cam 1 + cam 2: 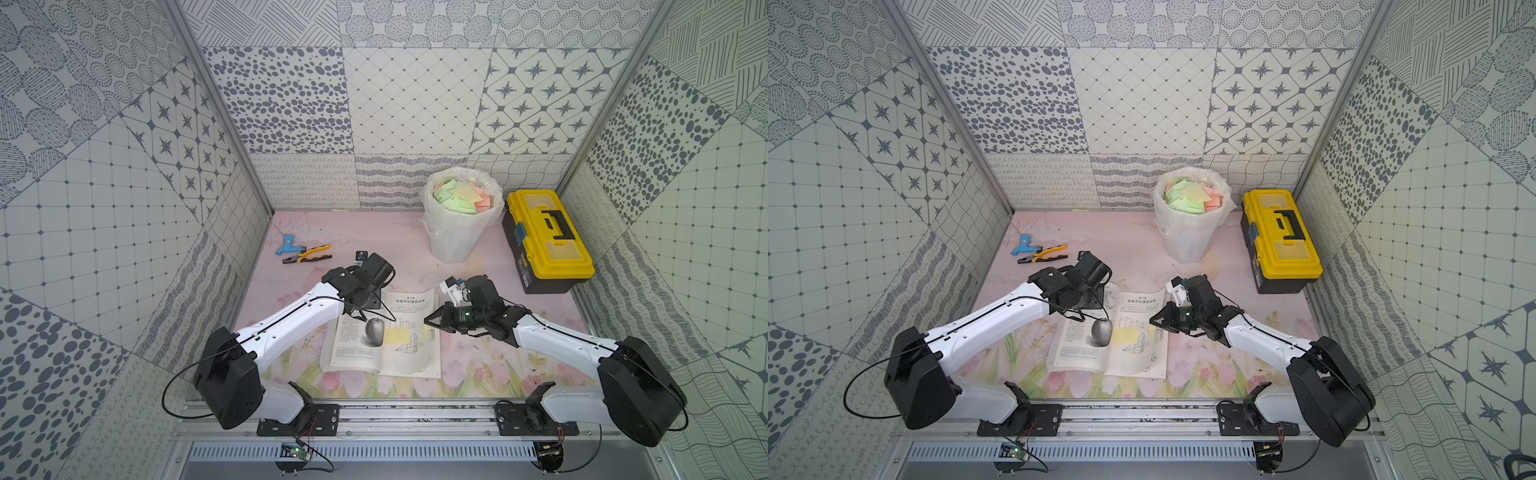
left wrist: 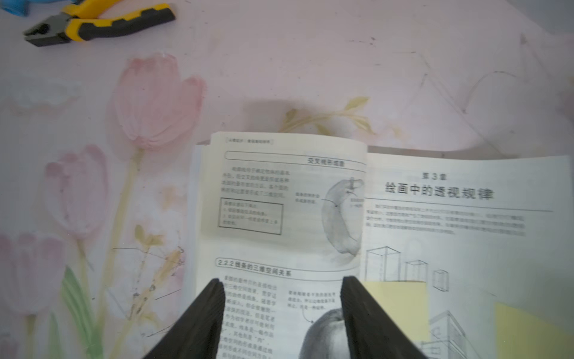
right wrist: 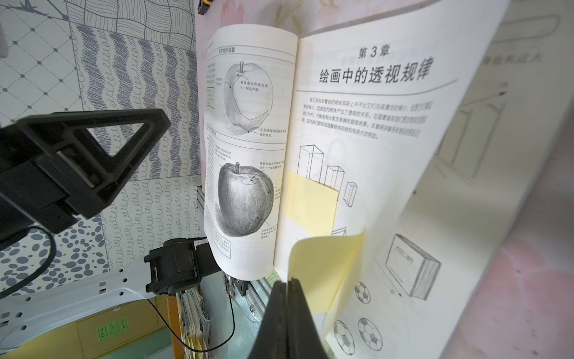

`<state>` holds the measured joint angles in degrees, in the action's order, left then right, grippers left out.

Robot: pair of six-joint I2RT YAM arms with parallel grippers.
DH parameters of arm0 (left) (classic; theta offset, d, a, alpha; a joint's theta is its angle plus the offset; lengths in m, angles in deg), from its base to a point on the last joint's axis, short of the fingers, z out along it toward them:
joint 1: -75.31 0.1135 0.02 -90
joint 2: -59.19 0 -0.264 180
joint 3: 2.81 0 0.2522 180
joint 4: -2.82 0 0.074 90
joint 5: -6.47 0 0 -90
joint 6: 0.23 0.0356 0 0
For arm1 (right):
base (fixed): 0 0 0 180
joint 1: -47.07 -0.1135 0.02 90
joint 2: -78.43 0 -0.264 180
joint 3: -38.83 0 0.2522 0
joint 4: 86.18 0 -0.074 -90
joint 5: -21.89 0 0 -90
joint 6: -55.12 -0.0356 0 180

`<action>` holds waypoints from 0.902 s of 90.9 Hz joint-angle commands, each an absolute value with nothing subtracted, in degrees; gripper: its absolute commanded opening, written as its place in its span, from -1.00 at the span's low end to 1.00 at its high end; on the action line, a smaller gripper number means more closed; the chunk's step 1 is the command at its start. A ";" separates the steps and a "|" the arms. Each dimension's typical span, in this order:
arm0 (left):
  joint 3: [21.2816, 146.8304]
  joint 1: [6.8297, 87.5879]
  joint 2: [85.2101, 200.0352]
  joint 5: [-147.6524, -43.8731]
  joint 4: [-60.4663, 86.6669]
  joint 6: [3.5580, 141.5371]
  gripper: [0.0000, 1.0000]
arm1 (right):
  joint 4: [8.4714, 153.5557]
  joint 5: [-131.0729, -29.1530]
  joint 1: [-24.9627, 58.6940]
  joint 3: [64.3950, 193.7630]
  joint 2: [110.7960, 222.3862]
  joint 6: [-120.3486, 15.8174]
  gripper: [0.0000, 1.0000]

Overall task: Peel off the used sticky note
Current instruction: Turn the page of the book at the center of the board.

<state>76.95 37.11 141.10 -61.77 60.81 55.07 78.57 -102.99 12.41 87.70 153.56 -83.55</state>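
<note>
An open book point(image 1: 365, 357) lies on the flowered table, and its right page carries two yellow sticky notes. One sticky note point(image 3: 310, 205) lies flat next to the spine. The other sticky note point(image 3: 326, 267) sits nearer the page's outer edge, with its free edge curled up off the paper. My right gripper point(image 3: 287, 282) is shut on that curled edge, and in a top view this right gripper point(image 1: 428, 321) is at the book's right side. My left gripper point(image 2: 281, 283) is open over the left page above the drawn apple, with nothing between its fingers.
A white bin point(image 1: 457, 232) lined with plastic and filled with coloured notes stands at the back. A yellow toolbox point(image 1: 544, 237) is beside it at the right wall. Pliers point(image 1: 309, 253) and a blue fitting point(image 1: 286, 243) lie at the back left.
</note>
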 commanded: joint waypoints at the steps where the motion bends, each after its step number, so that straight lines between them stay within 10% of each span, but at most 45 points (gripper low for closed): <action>1: 75.82 35.20 142.31 -86.57 46.35 56.81 0.15 | 80.70 -102.59 12.86 86.61 153.07 -83.55 -0.96; 44: 69.55 39.25 151.72 -98.20 36.55 50.75 -0.59 | 78.54 -101.63 14.92 84.95 148.52 -83.84 -0.96; 82: 66.90 42.45 151.67 -81.69 48.51 50.25 -0.84 | 77.34 -101.43 15.80 84.52 147.45 -83.62 -0.95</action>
